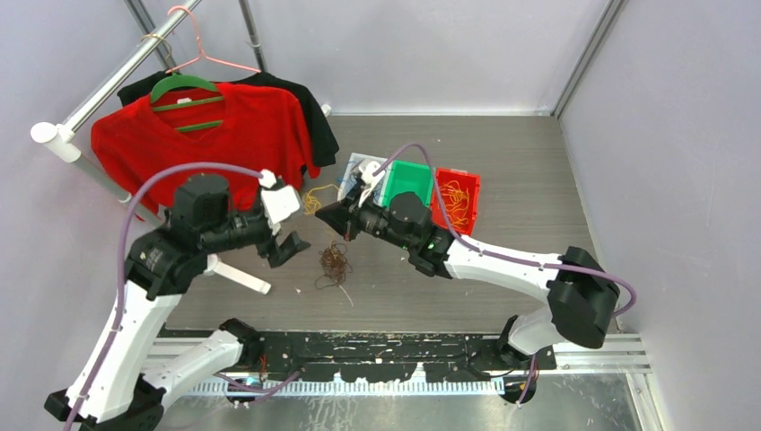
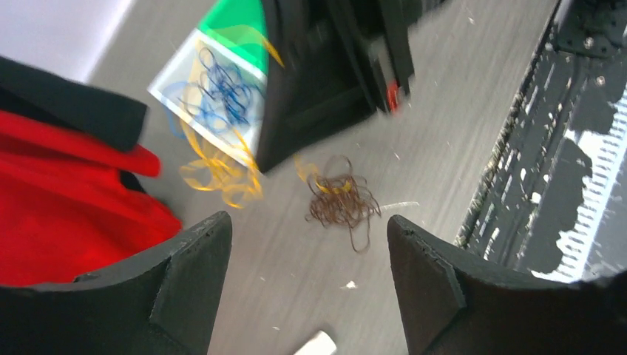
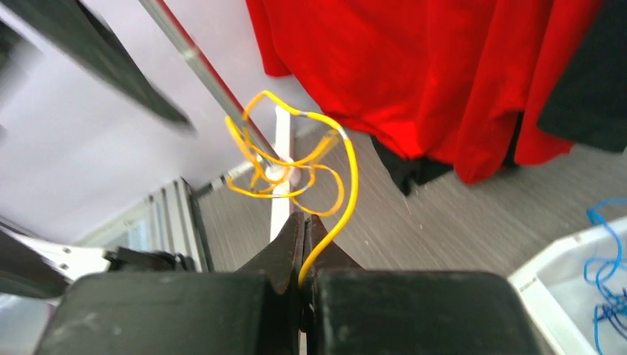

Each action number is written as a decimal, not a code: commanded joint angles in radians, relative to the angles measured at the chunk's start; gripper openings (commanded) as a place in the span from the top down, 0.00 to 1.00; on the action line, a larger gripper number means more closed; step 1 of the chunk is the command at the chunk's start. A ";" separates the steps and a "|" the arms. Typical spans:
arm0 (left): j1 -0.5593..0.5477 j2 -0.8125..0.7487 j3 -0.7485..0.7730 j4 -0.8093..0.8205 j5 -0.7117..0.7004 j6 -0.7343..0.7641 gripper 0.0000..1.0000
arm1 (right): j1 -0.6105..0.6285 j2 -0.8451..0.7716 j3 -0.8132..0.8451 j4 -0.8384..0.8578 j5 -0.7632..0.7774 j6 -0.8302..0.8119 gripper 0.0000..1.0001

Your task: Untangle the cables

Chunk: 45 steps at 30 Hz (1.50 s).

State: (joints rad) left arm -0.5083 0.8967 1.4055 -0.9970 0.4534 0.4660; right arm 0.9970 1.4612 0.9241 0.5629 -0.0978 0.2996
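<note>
Right gripper [image 3: 304,223] clenched on yellow strands [image 3: 292,166], held off the table [image 1: 511,162]. Left gripper [image 2: 303,233] released, empty, above the brown clump [image 2: 342,201] lying on the table. Strands look light, limp and snag-prone. Judgement: pinch one loose loop at the clump's edge.

Dark brown cable clump [image 1: 335,264], yellow cable [image 3: 353,174], blurred strands [image 2: 225,92] probably blue, red shirt [image 1: 233,135], green bin [image 1: 408,169], red bin [image 1: 470,190]

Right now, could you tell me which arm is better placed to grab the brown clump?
Left: the left gripper is open, aimed at the brown clump lying free. The right gripper is shut on a yellow cable.
</note>
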 commanded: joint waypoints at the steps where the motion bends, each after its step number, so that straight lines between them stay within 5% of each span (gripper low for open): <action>1: 0.001 -0.147 -0.227 0.158 0.025 -0.100 0.23 | -0.014 -0.089 0.094 0.017 -0.063 0.069 0.99; 5: 0.001 -0.227 -0.369 0.338 -0.009 -0.176 0.27 | -0.014 -0.103 0.138 -0.003 -0.116 0.133 0.99; 14: 0.000 -0.167 -0.426 0.593 0.006 -0.345 0.34 | -0.013 -0.097 0.198 0.019 -0.190 0.244 0.99; 19: 0.000 -0.132 -0.401 0.570 0.095 -0.345 0.40 | -0.013 -0.093 0.213 0.038 -0.224 0.265 0.99; 22: 0.001 -0.131 -0.398 0.575 0.063 -0.353 0.57 | -0.013 -0.096 0.199 0.067 -0.243 0.276 0.99; 24: 0.001 -0.147 -0.401 0.576 0.036 -0.342 0.85 | -0.013 -0.107 0.180 0.095 -0.254 0.276 0.96; 26: 0.000 -0.161 -0.407 0.586 0.001 -0.346 0.99 | -0.013 -0.120 0.160 0.117 -0.273 0.265 0.89; 29: 0.001 -0.170 -0.397 0.583 -0.007 -0.384 1.00 | -0.013 -0.153 0.111 0.160 -0.323 0.223 0.59; 32: 0.001 -0.163 -0.369 0.568 0.035 -0.434 1.00 | -0.013 -0.209 0.049 0.134 -0.345 0.160 0.44; 37: 0.001 -0.140 -0.304 0.549 0.089 -0.481 1.00 | -0.016 -0.276 -0.015 -0.020 -0.338 0.049 0.39; 45: 0.001 -0.104 -0.229 0.517 0.159 -0.538 1.00 | -0.009 -0.247 -0.021 -0.040 -0.251 -0.050 0.39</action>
State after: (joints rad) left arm -0.5083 0.7750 1.1107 -0.4904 0.5484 -0.0227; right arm 0.9840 1.1893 0.8742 0.4957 -0.4004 0.3279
